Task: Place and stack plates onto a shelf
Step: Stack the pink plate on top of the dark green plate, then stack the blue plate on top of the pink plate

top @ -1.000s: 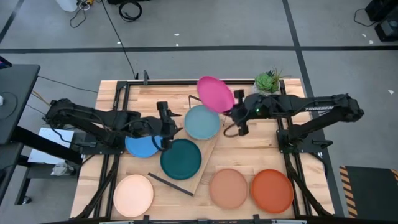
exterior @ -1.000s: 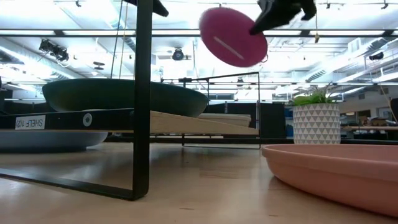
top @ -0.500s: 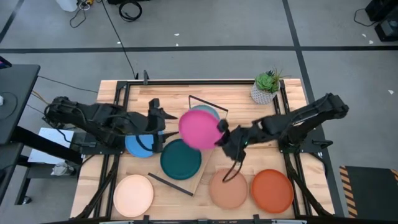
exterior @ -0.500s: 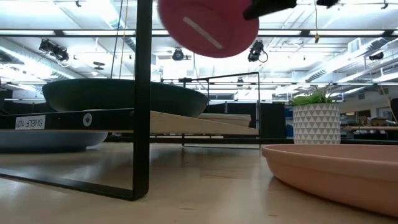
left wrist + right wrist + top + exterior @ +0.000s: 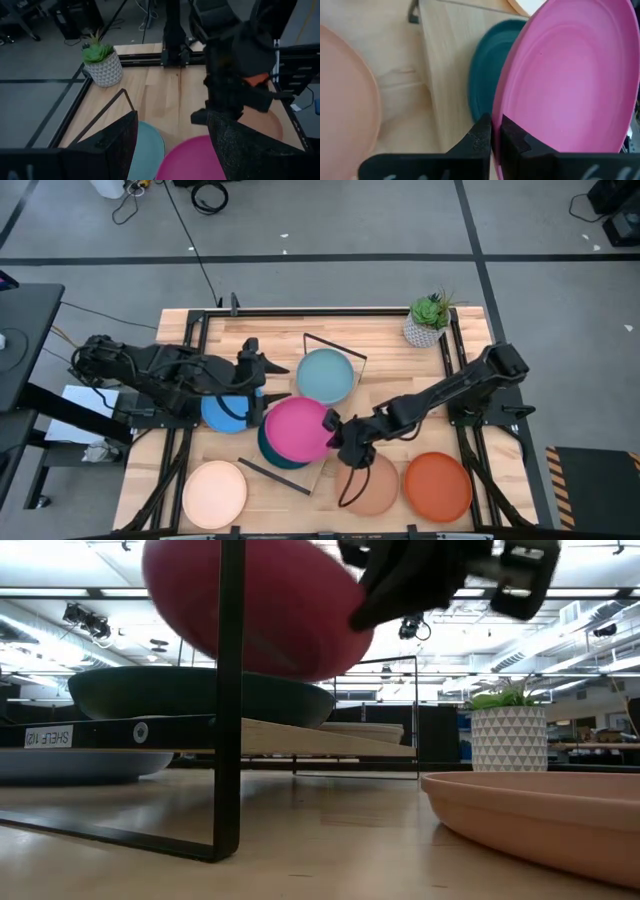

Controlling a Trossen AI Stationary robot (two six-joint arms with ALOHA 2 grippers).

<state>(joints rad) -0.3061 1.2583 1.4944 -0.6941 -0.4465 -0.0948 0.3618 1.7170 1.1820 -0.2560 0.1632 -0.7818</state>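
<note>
My right gripper (image 5: 333,430) is shut on the magenta plate (image 5: 296,428), which hangs over the dark teal plate (image 5: 283,458) on the shelf (image 5: 338,408). The teal plate lies flat on the shelf's near end, mostly hidden in the high view. The light blue plate (image 5: 325,376) lies on the shelf's far end. My left gripper (image 5: 268,378) hovers open left of the shelf, above the bright blue plate (image 5: 225,414) on the table. The cream (image 5: 214,492), tan (image 5: 367,483) and orange-red (image 5: 437,486) plates lie along the near edge. No grey-beige plate shows. My right gripper pinches the magenta plate's rim (image 5: 506,116) on its right side between the two fingers (image 5: 480,132), coming slanting from the table's right and above. The plate (image 5: 250,610) is tilted and held above the dark teal plate (image 5: 200,692). Whether the two plates touch, I cannot tell.
A small potted plant (image 5: 428,320) stands at the far right corner. Black wire frames (image 5: 335,346) rise at the shelf's ends; one upright (image 5: 230,690) stands close in the low view. The right arm (image 5: 235,65) stretches across the table's middle.
My right gripper has carried the magenta plate from near the plant toward the near-left and down, past the light blue plate, until it hangs over the dark teal one. My left gripper has risen, with little move across the table.
</note>
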